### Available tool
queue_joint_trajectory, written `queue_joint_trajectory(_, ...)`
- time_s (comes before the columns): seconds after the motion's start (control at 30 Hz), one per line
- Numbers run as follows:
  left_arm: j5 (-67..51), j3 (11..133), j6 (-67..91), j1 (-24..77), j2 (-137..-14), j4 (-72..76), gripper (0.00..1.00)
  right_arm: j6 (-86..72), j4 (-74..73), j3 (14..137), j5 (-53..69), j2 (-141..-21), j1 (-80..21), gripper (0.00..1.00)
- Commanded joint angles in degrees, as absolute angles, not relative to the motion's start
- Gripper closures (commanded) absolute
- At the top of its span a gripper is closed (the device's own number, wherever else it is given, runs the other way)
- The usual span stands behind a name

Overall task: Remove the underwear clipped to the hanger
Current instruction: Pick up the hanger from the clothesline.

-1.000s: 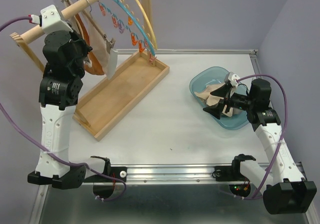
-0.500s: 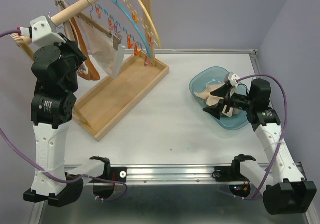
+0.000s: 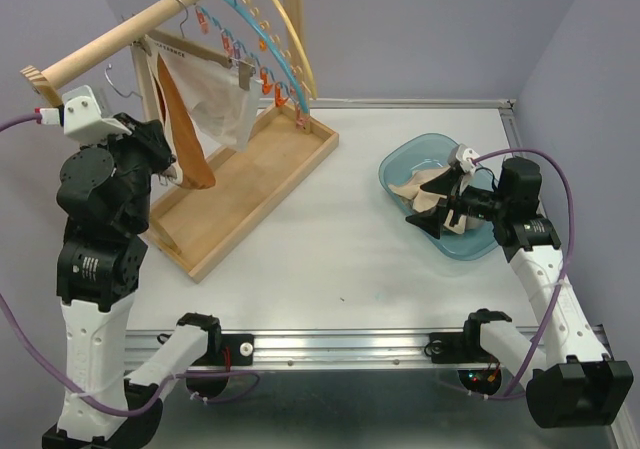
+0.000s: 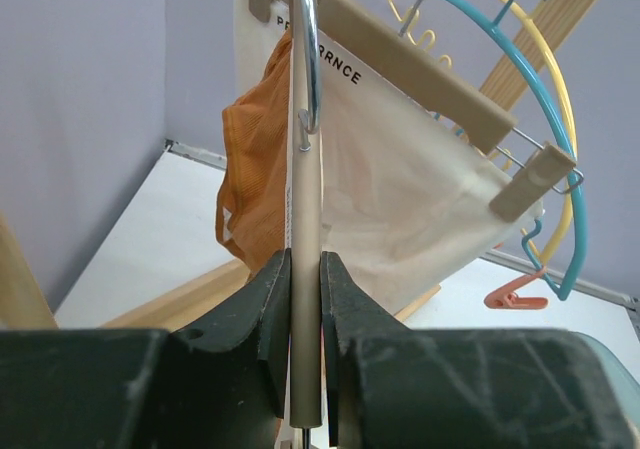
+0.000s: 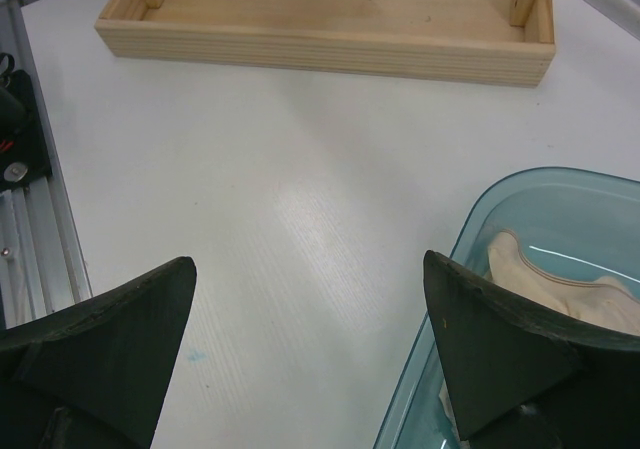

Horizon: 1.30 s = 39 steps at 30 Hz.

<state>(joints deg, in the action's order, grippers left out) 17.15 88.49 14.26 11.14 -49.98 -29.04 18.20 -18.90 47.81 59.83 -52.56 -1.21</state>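
Lavender walls back the white desk (image 3: 350, 229); the left gripper (image 4: 305, 269), pinching a pale wooden hanger (image 4: 305, 189), has dropped back from the rail (image 3: 130, 31), exposing rust-orange underwear (image 4: 255, 169) for unclipping; the right gripper (image 5: 308, 269) hangs spread.

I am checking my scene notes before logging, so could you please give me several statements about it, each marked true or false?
1. The left claw is shut on a pale hanger bar. True.
2. The right claw holds the rust-orange pair. False: it is open and empty, over the rim of the blue bowl.
3. The cream underwear is clipped to a wooden hanger. True.
4. The blue bowl is empty. False: beige underwear lies in it.
5. The rust-orange pair lies in the wooden tray. False: it hangs above the tray.
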Motion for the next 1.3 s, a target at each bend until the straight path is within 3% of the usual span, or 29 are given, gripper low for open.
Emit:
queue_joint_trajectory(0.0, 14.86, 86.14, 15.90, 10.90, -45.45, -25.49, 1.00, 18.02, -18.28, 46.85, 60.56, -52.47, -1.49, 0.00)
queue_joint_trajectory(0.4, 5.20, 71.73, 19.69, 10.99, -29.54, -27.33, 1.00, 18.54, -18.28, 46.67, 60.64, -52.65, -1.58, 0.00)
queue_joint_trajectory(0.6, -7.46, 66.80, 19.78, 10.99, -19.79, -26.54, 1.00, 19.25, -18.37, 46.67, 60.47, -51.77, -1.58, 0.00)
queue_joint_trajectory(1.27, -45.08, 53.36, 18.89, 10.99, -16.17, -11.44, 1.00, 23.64, -19.51, 46.84, 57.74, -48.87, -1.58, 0.00)
